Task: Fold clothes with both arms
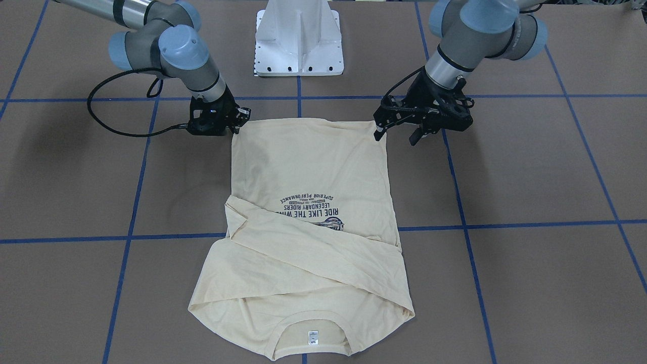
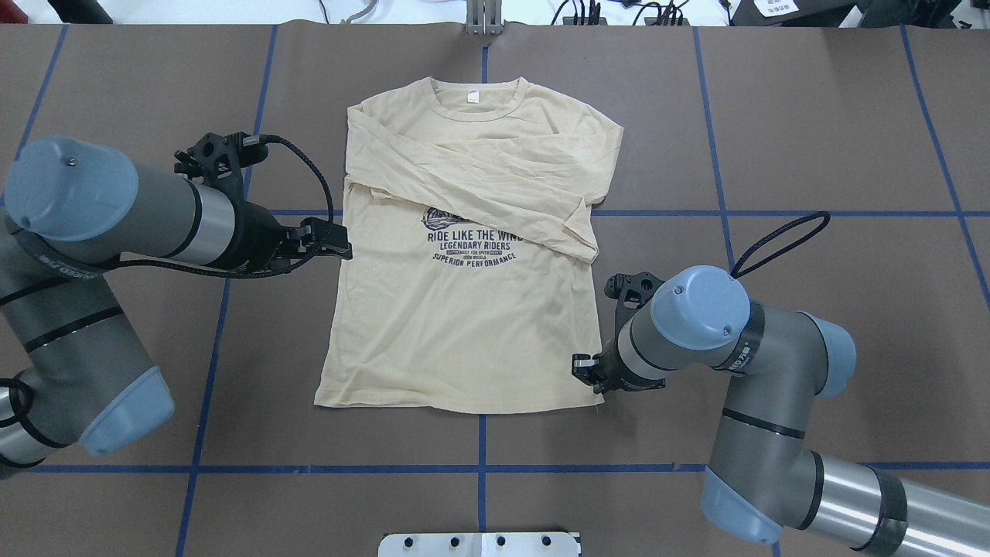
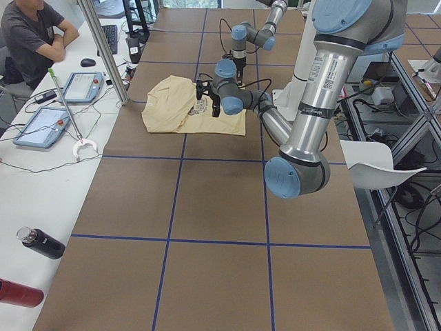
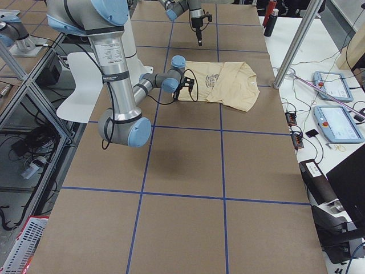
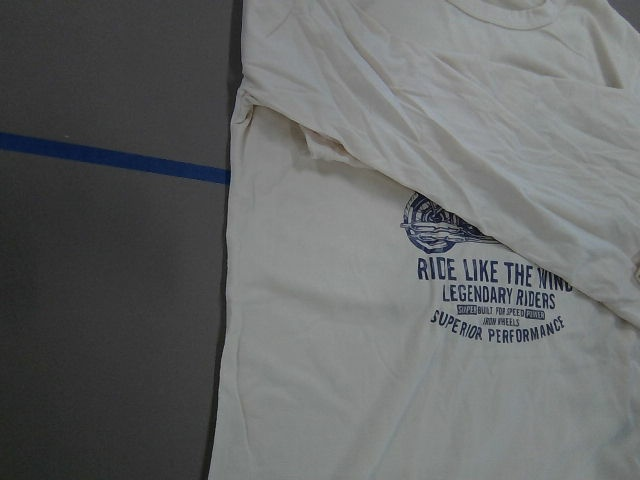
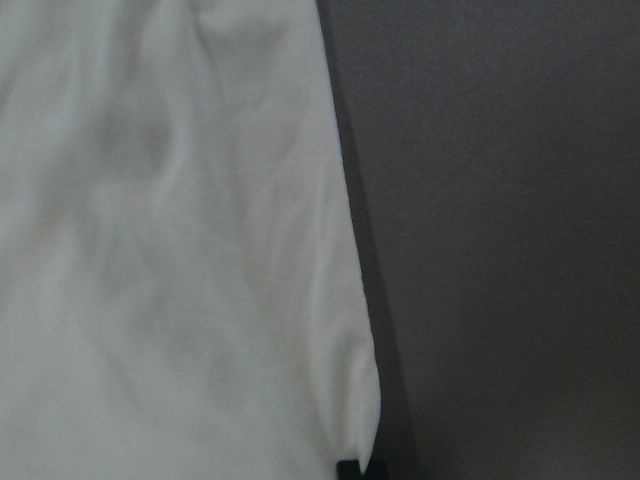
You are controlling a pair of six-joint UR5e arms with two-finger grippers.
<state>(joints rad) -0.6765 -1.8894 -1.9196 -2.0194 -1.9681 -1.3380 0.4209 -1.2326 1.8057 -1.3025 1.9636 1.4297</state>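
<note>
Starting hem-to-collar fold on shirt, lying flat mid-table, sleeves crossed. Hovering left gripper above left edge, fingers wide. Resting right gripper at hem corner, grip unreadable. Next: probably needing both corners pinched, lifted together.

A brown table, marked into squares by blue tape lines, is seen with a cream long-sleeved shirt spread flat at its middle, print upward. The collar is turned to the far edge, the hem to the robot's edge, and both sleeves are folded across the chest. A white base is set at the robot's edge.
</note>
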